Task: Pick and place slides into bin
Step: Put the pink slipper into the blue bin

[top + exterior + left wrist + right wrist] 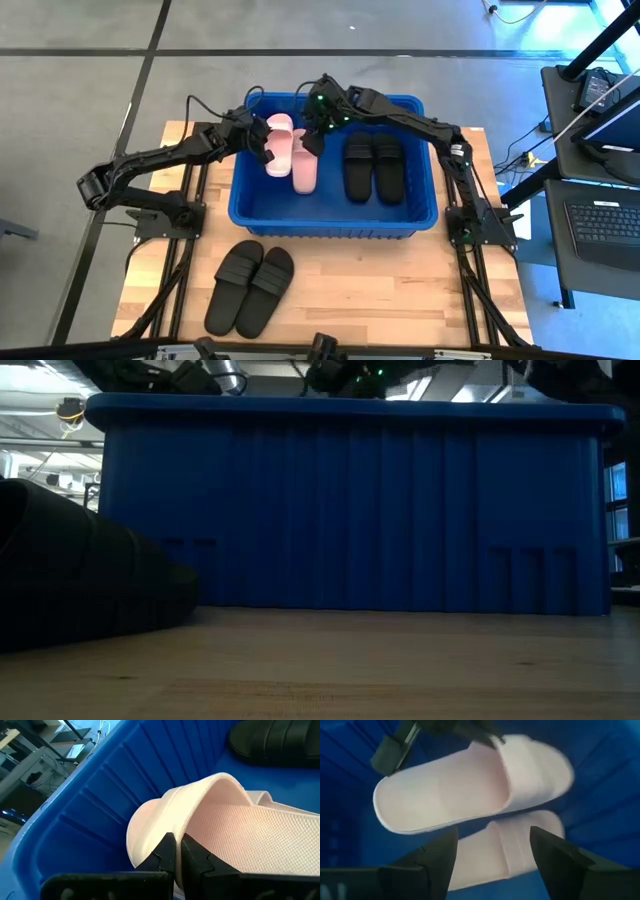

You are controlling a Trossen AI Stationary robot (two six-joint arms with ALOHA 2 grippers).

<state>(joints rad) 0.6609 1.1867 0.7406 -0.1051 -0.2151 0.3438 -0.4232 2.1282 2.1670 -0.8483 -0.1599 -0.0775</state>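
Observation:
The blue bin (330, 228) stands mid-table. Inside on its right lies a black pair of slides (373, 167). My left gripper (264, 146) is over the bin's left part, shut on one pale pink slide (279, 140). The other pink slide (305, 165) lies on the bin's floor beside and below it (505, 850). My right gripper (492, 865) hovers open over the pink slides (312, 138), touching nothing. Another black pair (250, 287) rests sole-down on the table in front of the bin. My left gripper pinches the edge of the pink slide's wide strap (195, 827) between its two fingers. The fingers come slanting down from the table's left side. The slide (465, 790) hangs tilted over the other pink slide; whether the two touch I cannot tell.
The bin's ribbed left wall (85, 815) runs close beside my left gripper. In the low view the bin's near wall (350, 510) fills the picture, with a black slide (80, 570) at its left. Bare wooden table (400, 290) lies in front of the bin on the right.

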